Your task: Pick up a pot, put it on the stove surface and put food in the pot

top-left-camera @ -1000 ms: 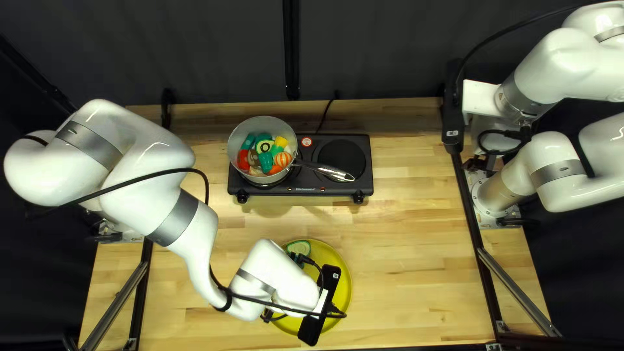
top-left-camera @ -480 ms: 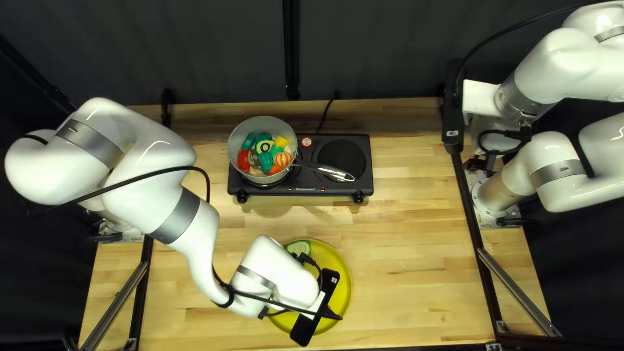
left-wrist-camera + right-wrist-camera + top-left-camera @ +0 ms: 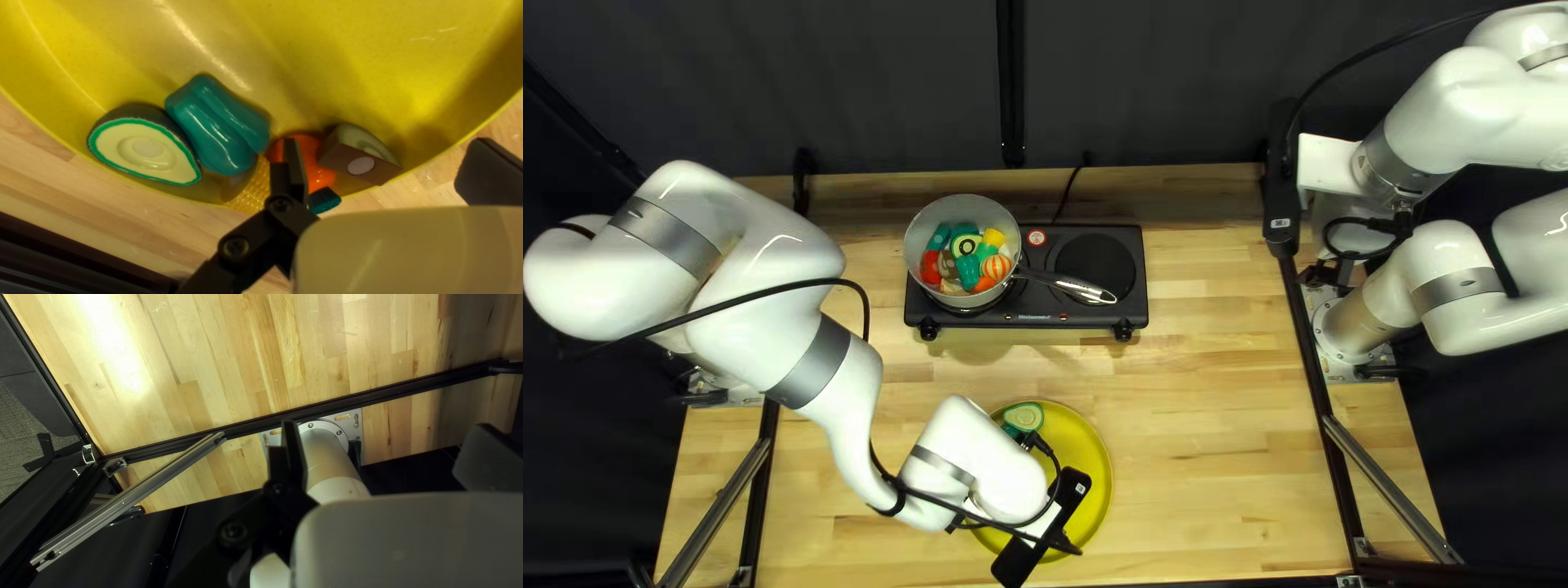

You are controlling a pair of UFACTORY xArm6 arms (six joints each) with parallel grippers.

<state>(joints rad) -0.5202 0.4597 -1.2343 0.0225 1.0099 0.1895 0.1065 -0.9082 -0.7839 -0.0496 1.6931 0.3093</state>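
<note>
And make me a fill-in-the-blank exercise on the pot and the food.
In the top left view, the pot covers the stove's ____ burner. The dish below the left gripper is coloured ____. That gripper is ____, not shut. Beside the teal pepper in the dish lies half an ____.

Missing words: left; yellow; open; avocado.

Wooden table (image 3: 229,354), metal strut (image 3: 133,498)

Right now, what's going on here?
My left gripper is open at the yellow dish, gripping nothing; an avocado half, a pepper and other food lie in the dish. The pot stands on the stove with food inside. My right gripper, also open, is away from both, handling nothing.
</note>
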